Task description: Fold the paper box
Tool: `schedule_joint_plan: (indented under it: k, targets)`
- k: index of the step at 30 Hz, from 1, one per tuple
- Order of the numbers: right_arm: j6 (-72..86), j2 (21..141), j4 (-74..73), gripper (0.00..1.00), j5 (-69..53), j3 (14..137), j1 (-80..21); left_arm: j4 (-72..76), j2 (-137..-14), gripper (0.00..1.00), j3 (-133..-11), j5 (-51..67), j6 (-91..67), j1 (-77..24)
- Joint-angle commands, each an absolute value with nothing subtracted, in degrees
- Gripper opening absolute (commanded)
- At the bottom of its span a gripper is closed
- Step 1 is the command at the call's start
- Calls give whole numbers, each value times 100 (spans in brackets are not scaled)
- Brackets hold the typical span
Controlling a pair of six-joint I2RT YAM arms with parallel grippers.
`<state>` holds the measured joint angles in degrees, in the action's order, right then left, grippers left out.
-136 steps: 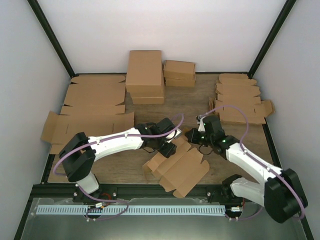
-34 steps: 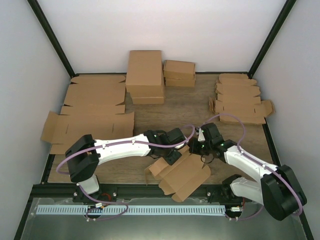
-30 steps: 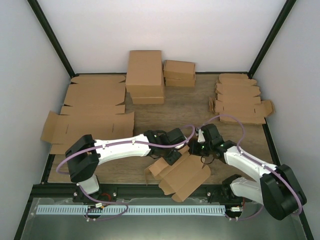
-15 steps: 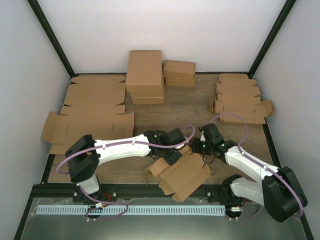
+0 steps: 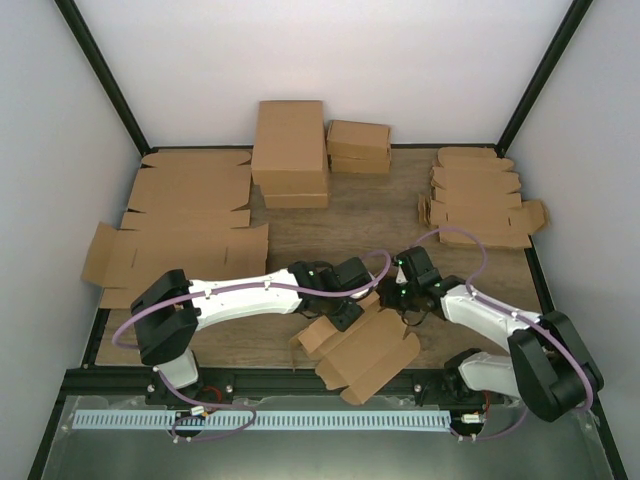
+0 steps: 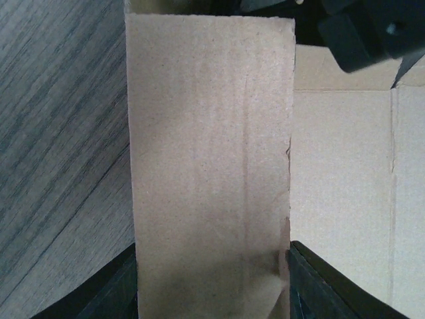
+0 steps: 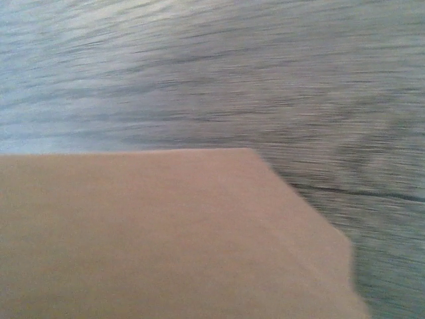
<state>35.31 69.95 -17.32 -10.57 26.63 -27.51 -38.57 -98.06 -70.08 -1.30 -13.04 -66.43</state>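
Paper box [image 5: 362, 348], half-folded at the near middle of the table [image 5: 370, 215], has barely shifted this past second, one raised flap pinched across by the half-spread left gripper [image 5: 344, 314], while the right gripper [image 5: 397, 293], closed on a thin flap, has edged toward its far corner, so folding looks midway.

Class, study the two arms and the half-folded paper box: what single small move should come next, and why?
Likely the left end effector should swing its gripped flap inward over the paper box: the flap sits between its fingers while the adjoining panel lies open. The shut right end effector at the far edge could brace.
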Motion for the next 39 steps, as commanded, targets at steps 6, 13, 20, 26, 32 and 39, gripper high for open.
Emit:
schedule_joint_plan:
  k: [6, 13, 20, 26, 32, 39]
  targets:
    - [3185, 6516, -1356, 1, -2191, 2546, -2780, -3852, -9886, 55, -7067, -144, -1299, -6690]
    - [3191, 6743, -1203, 1, -2404, 2395, -2777, -3823, -9883, 55, -7019, -133, -1321, -6702]
    - [3332, 6877, -914, 1, -2515, 2148, -2777, -3773, -9854, 55, -6910, -114, -1363, -6710]
    - [3461, 7174, -628, 1, -2618, 1990, -2777, -3761, -9838, 55, -6862, -113, -1360, -6707]
    - [3474, 7002, -836, 1, -2332, 2095, -2777, -3760, -9821, 55, -6829, -155, -1375, -6710]
    - [3346, 6143, -1566, 4, -1742, 2498, -2778, -3907, -9619, 55, -6796, -469, -1456, -6646]
